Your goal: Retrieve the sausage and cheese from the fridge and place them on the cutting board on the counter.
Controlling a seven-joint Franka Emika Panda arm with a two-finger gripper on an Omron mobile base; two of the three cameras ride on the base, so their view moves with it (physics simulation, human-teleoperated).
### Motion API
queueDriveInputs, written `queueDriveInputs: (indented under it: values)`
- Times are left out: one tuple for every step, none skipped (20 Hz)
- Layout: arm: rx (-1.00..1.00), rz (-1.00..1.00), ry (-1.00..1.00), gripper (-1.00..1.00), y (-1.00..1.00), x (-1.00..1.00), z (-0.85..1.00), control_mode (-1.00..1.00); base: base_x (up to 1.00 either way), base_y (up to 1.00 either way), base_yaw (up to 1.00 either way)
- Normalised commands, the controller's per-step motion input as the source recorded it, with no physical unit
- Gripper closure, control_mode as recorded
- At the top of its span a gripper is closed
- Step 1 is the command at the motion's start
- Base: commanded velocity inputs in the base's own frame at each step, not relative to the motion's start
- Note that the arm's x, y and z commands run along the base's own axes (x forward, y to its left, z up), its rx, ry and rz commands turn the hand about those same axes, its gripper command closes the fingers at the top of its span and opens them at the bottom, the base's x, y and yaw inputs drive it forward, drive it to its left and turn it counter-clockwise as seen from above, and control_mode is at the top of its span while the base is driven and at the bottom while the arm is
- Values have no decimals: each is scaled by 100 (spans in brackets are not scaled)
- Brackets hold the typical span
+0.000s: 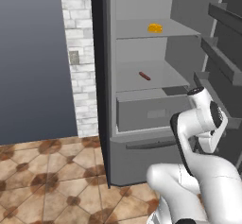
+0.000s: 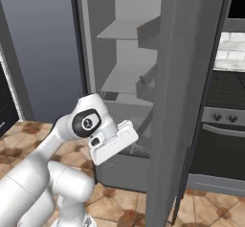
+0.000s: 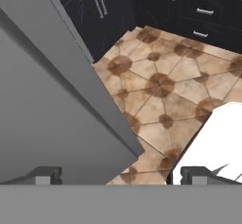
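Fridge [image 1: 142, 114] door is swung open to the right; both targets are seen inside. The cheese [image 1: 155, 28] sits on the upper shelf [image 1: 137, 29], near the middle; the sausage [image 1: 144, 75] lies on the next shelf down [image 1: 156, 79], roughly mid-shelf, angled, well apart from the cheese. Nothing is held — the gripper [image 3: 122, 175] is empty, with the fingers [image 3: 45, 175] spread fully wide. Handling, as judged: both items are expected to be light. The sausage is a thin rounded cylinder, likely to roll or slip if pinched near an end, so it is best taken across its middle with the fingers square to its long axis. The cheese wedge is probably firm but with sloped faces; a grip across its two flattest sides is preferred, as a pinch on the taper could squeeze it out. Arm pose: folded low in front of the fridge drawer [image 1: 146, 112], elbow raised, wrist bent so the hand is pointed down and sideways — in the hand view the open door's edge and the tiled floor [image 3: 165, 86] are looked at, not the shelves. The hand is judged to need raising and re-aiming toward the interior before either item can be reached.
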Motion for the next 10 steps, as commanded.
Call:
queueDriveInputs:
  values:
    - [0, -9, 3, -100, -72, -3, 22, -100, 0, 0, 0]
    - [0, -9, 3, -100, -71, -1, 23, -100, 0, 0, 0]
    - [0, -9, 4, -100, -68, 0, 24, -100, 0, 0, 0]
    - [0, -9, 3, -100, -63, 0, 23, -100, 0, 0, 0]
    - [0, -8, 1, -100, -47, 0, 24, -100, 0, 0, 0]
    - [0, -7, 0, -100, -35, 0, 27, -100, 0, 0, 0]
    - [0, -5, 0, -100, -17, 0, 30, -100, 0, 0, 0]
    - [0, 0, 0, -100, 0, 0, 29, -100, 0, 0, 0]
    - [0, 0, 0, -100, 3, -4, 32, -100, 0, 0, 0]
    - [0, 0, -1, -100, 18, 0, 32, -100, 0, 0, 0]
